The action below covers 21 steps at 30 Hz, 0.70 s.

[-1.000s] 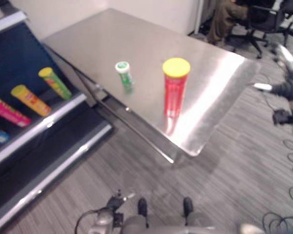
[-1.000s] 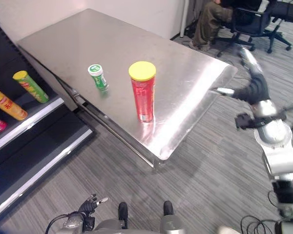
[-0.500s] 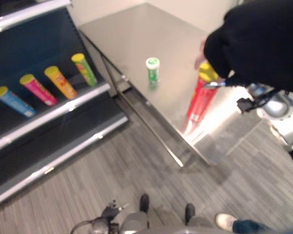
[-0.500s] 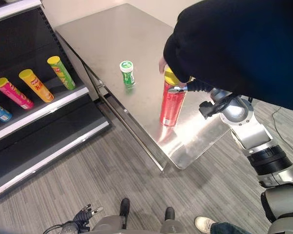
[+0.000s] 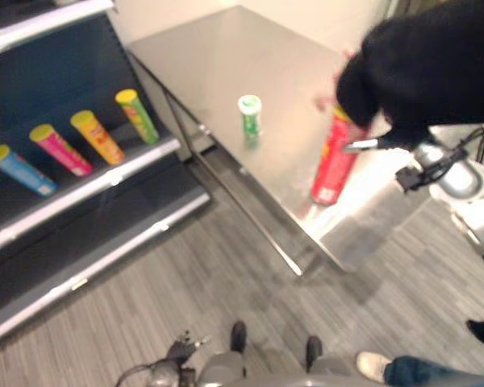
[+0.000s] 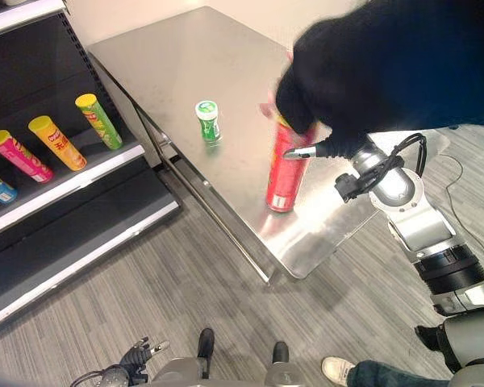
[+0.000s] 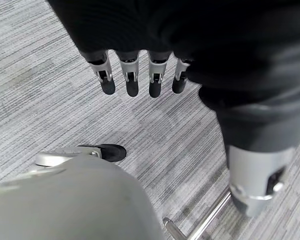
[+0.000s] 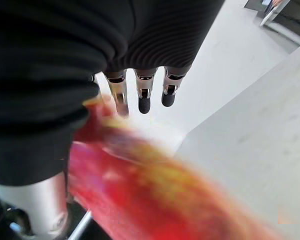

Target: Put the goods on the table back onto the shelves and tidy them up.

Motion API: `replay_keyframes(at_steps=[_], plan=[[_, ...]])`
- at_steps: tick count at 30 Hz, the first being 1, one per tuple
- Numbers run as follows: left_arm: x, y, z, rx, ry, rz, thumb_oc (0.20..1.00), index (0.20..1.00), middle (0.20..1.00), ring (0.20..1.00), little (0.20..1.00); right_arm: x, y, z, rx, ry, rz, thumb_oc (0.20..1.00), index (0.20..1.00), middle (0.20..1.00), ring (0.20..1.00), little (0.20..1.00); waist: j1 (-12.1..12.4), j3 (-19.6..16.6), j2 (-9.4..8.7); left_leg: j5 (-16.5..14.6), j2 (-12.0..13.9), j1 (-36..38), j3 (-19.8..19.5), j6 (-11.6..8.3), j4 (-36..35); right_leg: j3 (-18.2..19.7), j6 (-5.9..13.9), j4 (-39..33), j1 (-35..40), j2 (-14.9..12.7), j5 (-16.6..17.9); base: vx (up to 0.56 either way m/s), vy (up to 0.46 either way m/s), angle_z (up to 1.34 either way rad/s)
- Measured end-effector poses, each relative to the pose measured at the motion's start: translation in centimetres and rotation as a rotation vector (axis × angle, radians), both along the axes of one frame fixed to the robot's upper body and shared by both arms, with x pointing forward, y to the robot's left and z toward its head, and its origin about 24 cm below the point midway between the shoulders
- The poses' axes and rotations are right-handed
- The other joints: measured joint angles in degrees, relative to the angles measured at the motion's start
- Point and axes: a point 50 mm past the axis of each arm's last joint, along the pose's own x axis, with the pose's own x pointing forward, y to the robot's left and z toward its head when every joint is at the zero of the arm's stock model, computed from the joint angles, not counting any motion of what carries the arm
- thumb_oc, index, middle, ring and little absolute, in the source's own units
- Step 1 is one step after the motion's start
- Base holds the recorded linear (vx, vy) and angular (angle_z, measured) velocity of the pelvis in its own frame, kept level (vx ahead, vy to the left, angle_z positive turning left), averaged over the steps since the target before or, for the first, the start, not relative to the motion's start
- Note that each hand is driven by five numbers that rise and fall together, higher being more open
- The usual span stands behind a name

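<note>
I see my right hand (image 6: 327,148) with straight fingers beside the red can (image 6: 284,173); left hand (image 7: 140,75) hangs open, holding nothing.

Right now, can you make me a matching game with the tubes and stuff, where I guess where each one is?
Things:
1. red can
2. small green bottle
3. blue can
4. left hand

Places:
A. upright on the shelf
B. hanging over the floor
C. upright by the table's near edge, at the right hand
D. upright mid-table

Pairs: 1-C, 2-D, 3-A, 4-B
</note>
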Motion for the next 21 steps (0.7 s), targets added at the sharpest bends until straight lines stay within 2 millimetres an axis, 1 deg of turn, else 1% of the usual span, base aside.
replay_keyframes(at_steps=[2,3,5,7,8,11,17,21], plan=[[-0.1,0.0,0.0,0.001,0.003,0.003,1.0,1.0,1.0,1.0,1.0,-0.3,-0.1,0.3,0.014,-0.017,0.007,1.0,1.0,1.0,1.0,1.0,0.1,0.1,-0.15,0.0,0.0,0.0,0.0,0.01,0.0,0.0,0.0,0.0,0.0,0.0,0.0,0.0,0.0,0.0],[-0.1,0.0,0.0,0.001,0.003,0.003,1.0,1.0,1.0,1.0,1.0,-0.4,-0.4,0.1,0.023,-0.015,-0.001,1.0,1.0,1.0,1.0,1.0,0.1,0.0,-0.23,0.0,0.0,0.0,0.0,0.01,0.0,0.0,0.0,0.0,0.0,0.0,0.0,0.0,0.0,0.0],[-0.1,0.2,0.0,0.001,0.001,0.02,1.0,1.0,1.0,1.0,1.0,-1.0,-1.2,-0.7,0.064,-0.003,-0.022,1.0,1.0,1.0,1.0,1.0,0.0,0.1,-0.4,0.0,0.0,0.0,0.1,0.01,0.0,0.1,-0.02,0.0,-0.1,0.0,0.0,0.0,0.0,0.0],[-0.1,0.4,0.1,0.003,-0.005,0.038,1.0,1.0,1.0,1.0,1.0,-1.8,-2.0,-2.1,0.107,0.025,-0.047,1.0,1.0,1.0,1.0,1.0,-0.1,0.1,-0.4,0.0,0.0,-0.1,0.2,0.03,0.0,0.2,-0.02,0.0,-0.1,-0.1,0.0,-0.01,0.006,-0.05],[-0.1,0.4,0.0,0.005,-0.001,0.038,1.0,1.0,1.0,1.0,1.0,-1.9,-2.2,-2.7,0.116,0.041,-0.056,1.0,1.0,1.0,1.0,1.0,-0.7,0.1,-0.35,-0.1,0.0,-0.1,0.4,-0.02,0.0,0.4,-0.02,0.0,-0.3,-0.1,0.0,-0.01,0.001,-0.06],[-0.1,0.4,0.0,0.003,-0.003,0.038,1.0,1.0,1.0,1.0,1.0,-2.5,-2.9,-3.5,0.152,0.052,-0.084,1.0,1.0,1.0,1.0,1.0,-1.3,0.1,-0.34,-0.1,0.1,0.1,1.1,0.11,0.0,0.8,-0.02,0.0,-0.4,-0.1,0.0,-0.01,0.007,-0.1],[0.0,0.3,0.1,0.001,-0.007,0.036,1.0,1.0,1.0,1.0,1.0,-2.9,-4.0,-4.0,0.182,0.055,-0.128,1.0,1.0,1.0,1.0,1.0,-2.3,0.1,-0.28,-0.3,0.2,0.5,1.7,0.18,0.0,1.7,-0.02,0.0,-0.3,0.0,0.0,0.0,0.004,-0.05],[0.0,0.3,0.0,0.001,-0.005,0.037,1.0,1.0,1.0,1.0,1.0,-3.4,-4.2,-3.7,0.202,0.034,-0.132,1.0,1.0,1.0,1.0,1.0,-2.7,0.1,-0.25,-0.4,0.2,0.6,2.1,0.26,0.0,2.0,-0.02,0.0,-0.4,0.0,0.0,-0.01,0.009,-0.04]])
